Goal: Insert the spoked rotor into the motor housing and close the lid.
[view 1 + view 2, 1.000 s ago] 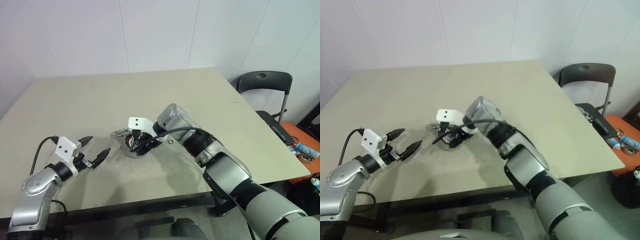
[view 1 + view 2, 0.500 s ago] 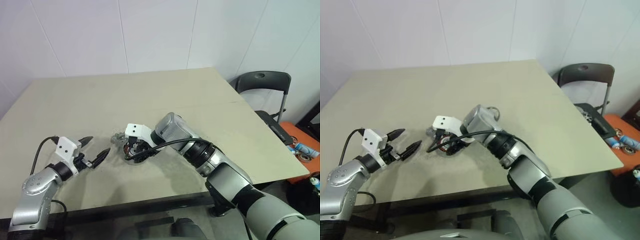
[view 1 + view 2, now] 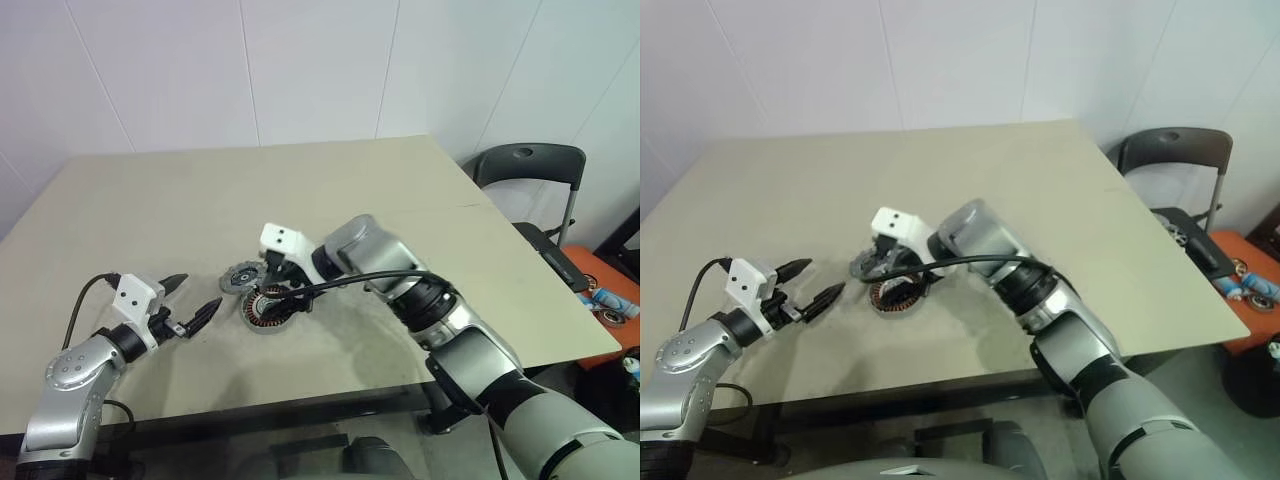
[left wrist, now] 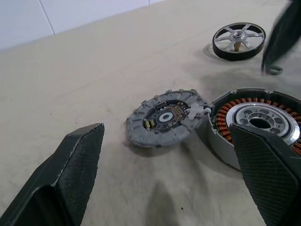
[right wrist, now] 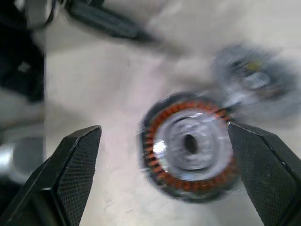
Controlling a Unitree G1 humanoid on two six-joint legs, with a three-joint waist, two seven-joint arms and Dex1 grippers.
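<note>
You have a beige table (image 3: 420,200) carrying the motor housing (image 4: 256,123), the lid (image 4: 164,117) touching it (tilted), and the spoked rotor (image 4: 238,41) apart.

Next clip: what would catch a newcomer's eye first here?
The motor housing, its copper windings bared, sits near the table's front edge, directly below the right gripper, whose jaws are wide open. The ribbed grey lid lies against the housing's side, and the spoked rotor rests apart, farther back on the table. The left gripper hovers open to one side.
</note>
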